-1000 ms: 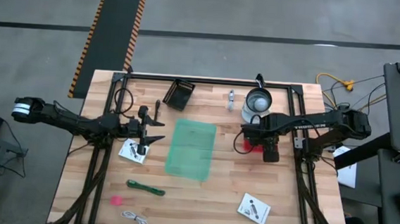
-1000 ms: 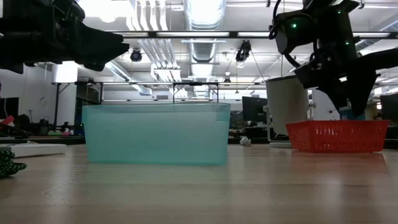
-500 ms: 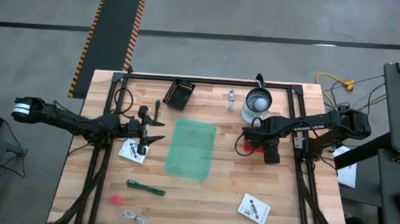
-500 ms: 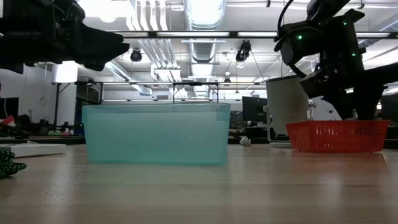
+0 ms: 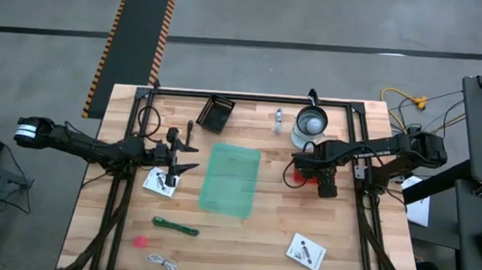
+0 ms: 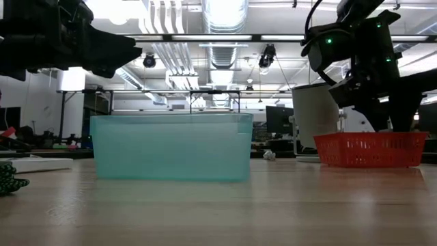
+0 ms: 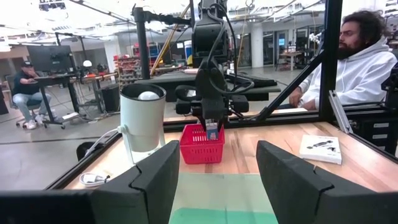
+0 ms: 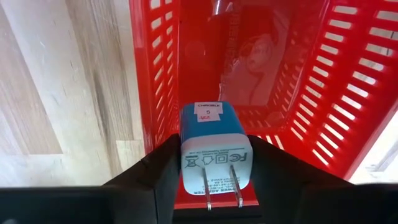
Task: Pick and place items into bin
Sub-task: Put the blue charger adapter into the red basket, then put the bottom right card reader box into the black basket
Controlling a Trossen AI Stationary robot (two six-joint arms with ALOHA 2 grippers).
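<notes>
My right gripper (image 5: pixel 304 170) hangs over a red basket (image 5: pixel 292 178) and is shut on the white cube (image 8: pixel 216 146), a blue-topped plug block with two metal prongs. My left gripper (image 5: pixel 190 159) waits open above the table, left of the clear green bin (image 5: pixel 229 178). Below it one white packet (image 5: pixel 161 181) lies flat. The other packet (image 5: pixel 305 252), green stick (image 5: pixel 175 227), pink bit (image 5: pixel 140 241) and white coiled cable (image 5: pixel 162 266) lie near the near edge. The black pen (image 5: pixel 190 131) and silver piece (image 5: pixel 279 116) lie toward the far edge. My right gripper pinches the white cube by two opposite side faces (image 8: pixel 186 155) between its two fingers (image 8: pixel 155 171), pointing down from above. The pronged face is turned toward the wrist camera. The cube hangs inside the red basket's walls (image 8: pixel 155 74); I cannot tell whether it touches the floor.
A clear wrapped piece (image 8: pixel 261 50) lies on the red basket's floor. The white cylindrical holder (image 5: pixel 311 123) stands just behind the basket, and a small black basket (image 5: pixel 217 114) sits near the far edge. A seated person (image 7: pixel 357 62) shows beyond the table.
My right gripper has moved a little toward the table's right edge and down into the red basket, still shut on the white cube, and has then held still. The left arm has not moved.
</notes>
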